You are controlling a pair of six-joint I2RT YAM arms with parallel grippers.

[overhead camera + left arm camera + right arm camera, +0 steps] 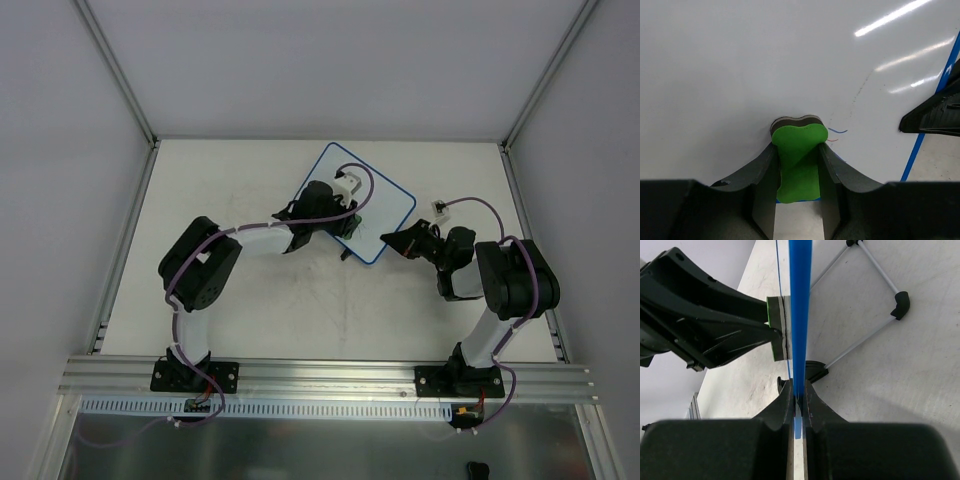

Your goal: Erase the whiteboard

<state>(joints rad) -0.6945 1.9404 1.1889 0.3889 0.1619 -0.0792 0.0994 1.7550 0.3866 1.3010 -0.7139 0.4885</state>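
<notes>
Closest to the lens, the left gripper (799,165) is clamped on a green eraser (800,145), pressing it against the whiteboard (740,75) beside faint pen marks (837,131) at lower centre, while the right gripper (799,392) pinches its blue rim (800,300), apparently steadying it mid-table (250,300).

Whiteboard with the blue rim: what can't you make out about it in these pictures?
Top external: left gripper covers part of the small blue-rimmed whiteboard; any marks too small to read.
Left wrist: green bone-shaped eraser hides the surface beneath; frame edges crop the board.
Right wrist: board seen edge-on in the right gripper, its face hidden.
</notes>
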